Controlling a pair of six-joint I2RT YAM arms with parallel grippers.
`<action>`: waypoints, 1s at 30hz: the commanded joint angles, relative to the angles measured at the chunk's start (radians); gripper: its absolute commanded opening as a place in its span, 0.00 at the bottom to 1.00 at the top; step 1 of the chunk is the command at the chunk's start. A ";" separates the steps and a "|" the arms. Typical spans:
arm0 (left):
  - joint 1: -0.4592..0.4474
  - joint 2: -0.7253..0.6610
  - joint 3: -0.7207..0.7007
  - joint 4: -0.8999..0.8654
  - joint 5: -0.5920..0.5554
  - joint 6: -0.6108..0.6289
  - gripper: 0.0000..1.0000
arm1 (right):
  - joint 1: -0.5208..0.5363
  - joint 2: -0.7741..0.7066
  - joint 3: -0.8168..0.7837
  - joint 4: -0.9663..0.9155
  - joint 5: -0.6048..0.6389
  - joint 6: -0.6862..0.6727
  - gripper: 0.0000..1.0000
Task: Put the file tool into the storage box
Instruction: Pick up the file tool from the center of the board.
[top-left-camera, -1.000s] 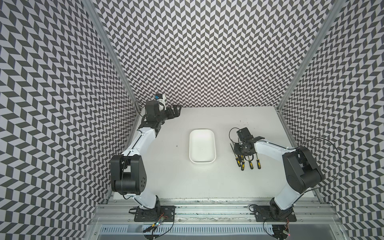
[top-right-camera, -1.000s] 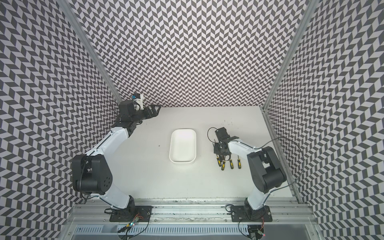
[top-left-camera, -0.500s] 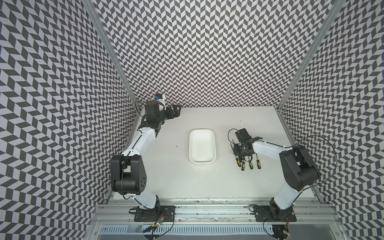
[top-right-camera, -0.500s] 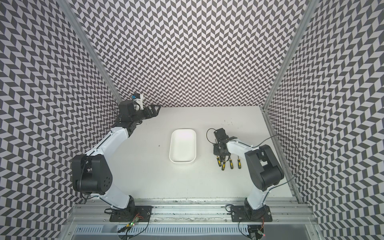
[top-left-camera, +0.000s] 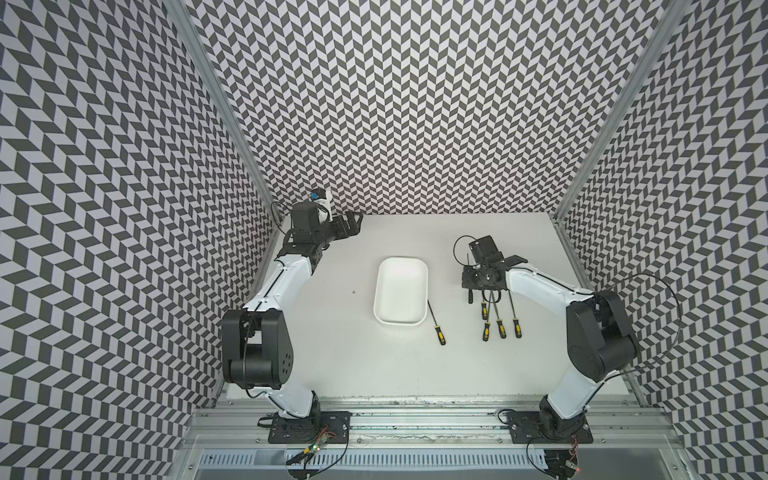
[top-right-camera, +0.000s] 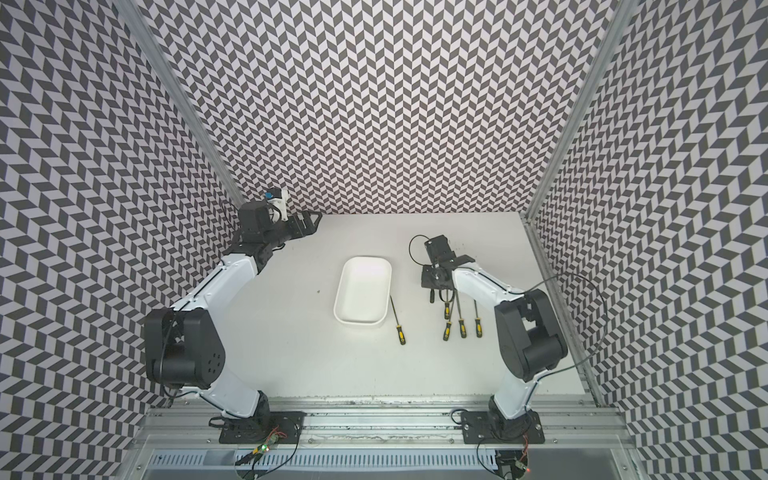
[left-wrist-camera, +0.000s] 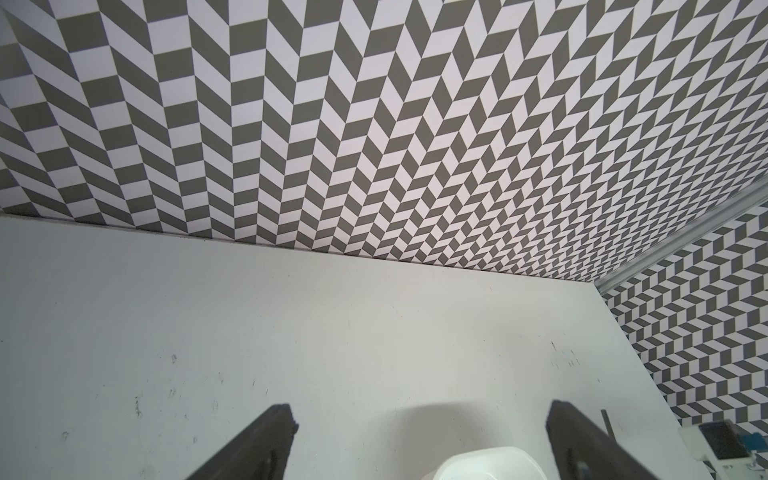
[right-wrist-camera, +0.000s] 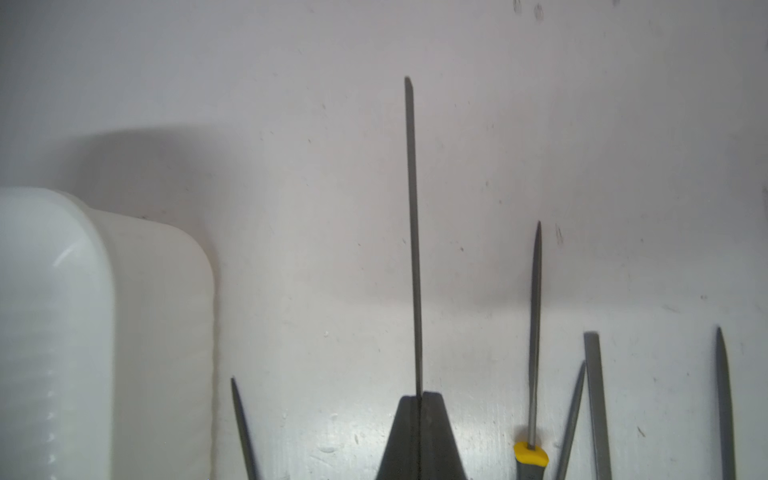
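Chevron-patterned walls enclose a white counter (top-left-camera: 395, 374) with the storage box (top-left-camera: 400, 323) at its middle, nothing inside it. Within the last second the right gripper (right-wrist-camera: 419, 401), at the box's 3 o'clock, has gone from part-open to jaws pinched together on the thin shaft of one file tool (right-wrist-camera: 413, 232). The grasp looks made, so a lift and a carry toward 9 o'clock probably come next. Whether the file has left the counter I cannot tell. Only the right wrist view shows that pinch; in both top views the wrist hides it. The top views give what the wrist view crops: the yellow-and-black handles of the other files (top-left-camera: 502, 328) in their row, and the whole lone file (top-left-camera: 436, 322) just beside the box's 3 o'clock wall, under the likely carry path. The left gripper (top-left-camera: 353, 222) hangs at the box's 11 o'clock, jaws wide apart and empty.
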 joint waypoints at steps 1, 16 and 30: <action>-0.011 0.005 0.042 -0.001 0.027 -0.002 1.00 | 0.003 0.012 0.026 -0.011 -0.064 -0.016 0.00; -0.226 0.037 0.007 0.054 0.162 -0.084 1.00 | 0.015 -0.056 0.146 0.222 -0.651 0.051 0.00; -0.342 0.108 0.030 0.098 0.168 -0.098 1.00 | 0.064 0.000 0.199 0.381 -0.810 0.175 0.00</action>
